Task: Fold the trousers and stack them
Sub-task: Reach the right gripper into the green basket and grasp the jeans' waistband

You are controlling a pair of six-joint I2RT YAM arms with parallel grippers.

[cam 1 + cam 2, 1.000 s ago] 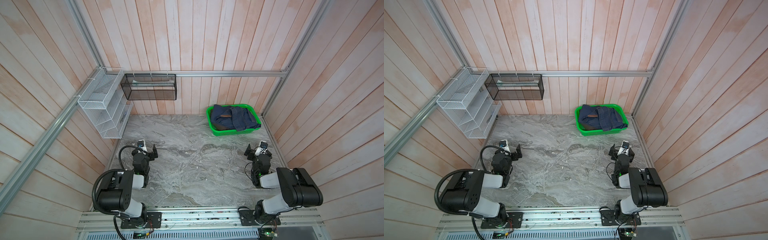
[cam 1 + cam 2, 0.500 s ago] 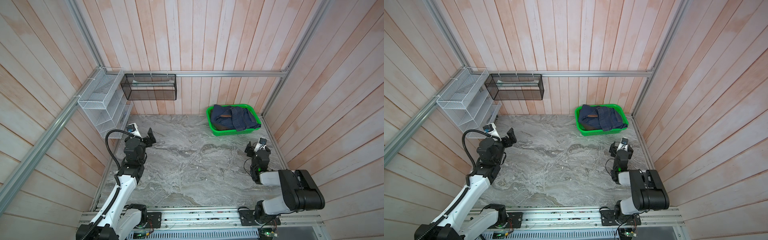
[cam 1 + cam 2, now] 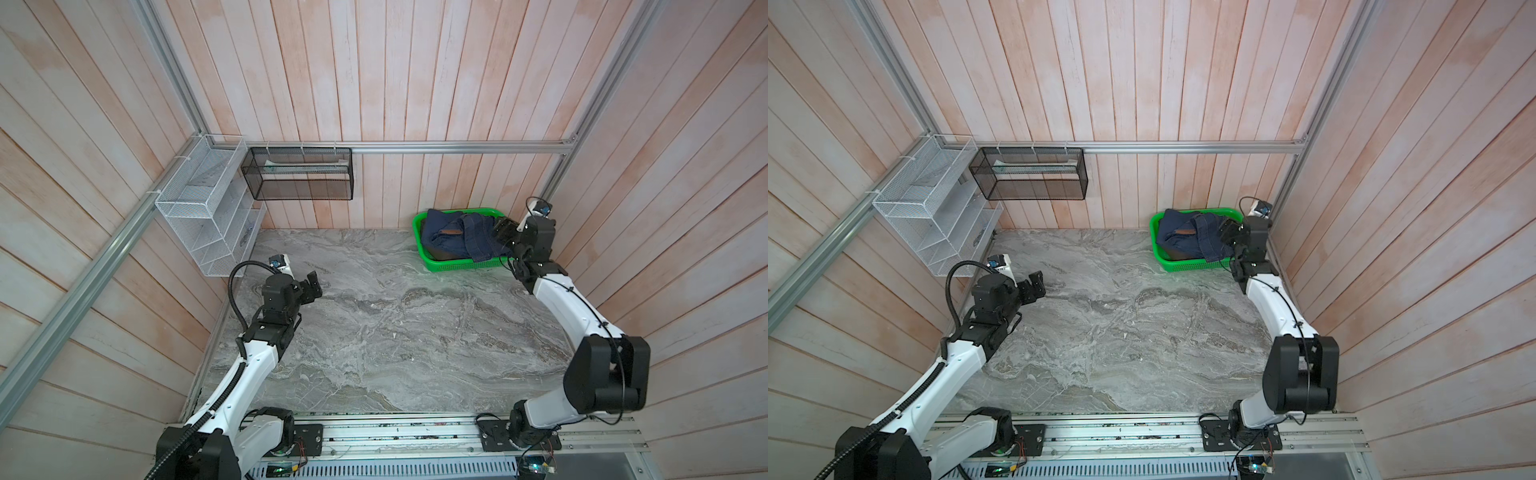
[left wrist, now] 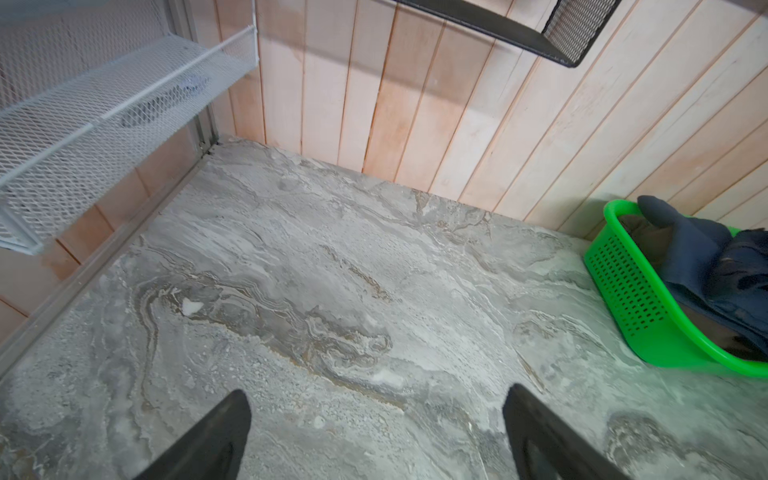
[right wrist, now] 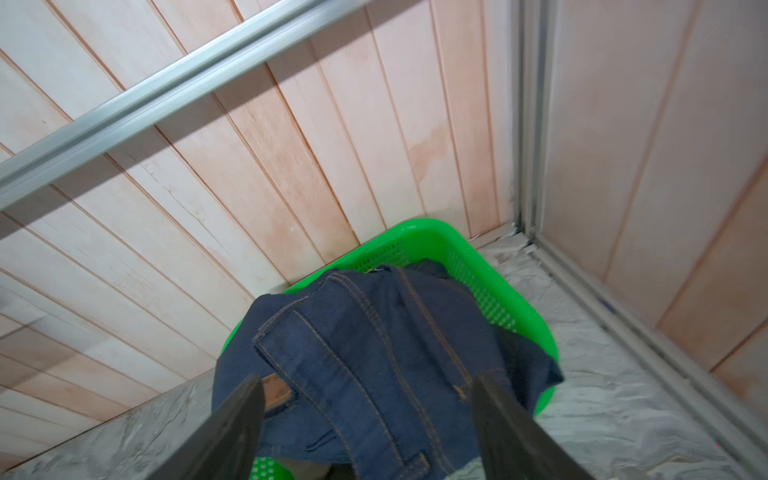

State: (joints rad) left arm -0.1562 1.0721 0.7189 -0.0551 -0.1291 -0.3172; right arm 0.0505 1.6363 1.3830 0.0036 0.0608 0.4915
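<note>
The trousers, dark navy denim with tan stitching and a tan patch, lie bunched in a green basket at the table's back right corner. My right gripper hovers over the basket's right end. In the right wrist view this gripper is open, its jaws wide apart on either side of the trousers. Whether they touch the cloth I cannot tell. My left gripper is open and empty above the left of the marble table.
A white wire shelf hangs on the left wall, close to my left arm. A black mesh box hangs on the back wall. Wooden walls and aluminium rails close in the table on three sides.
Both arms have unfolded from near the front edge. The left gripper rose and moved back along the left side. The right gripper reached to the back right, over the basket.
</note>
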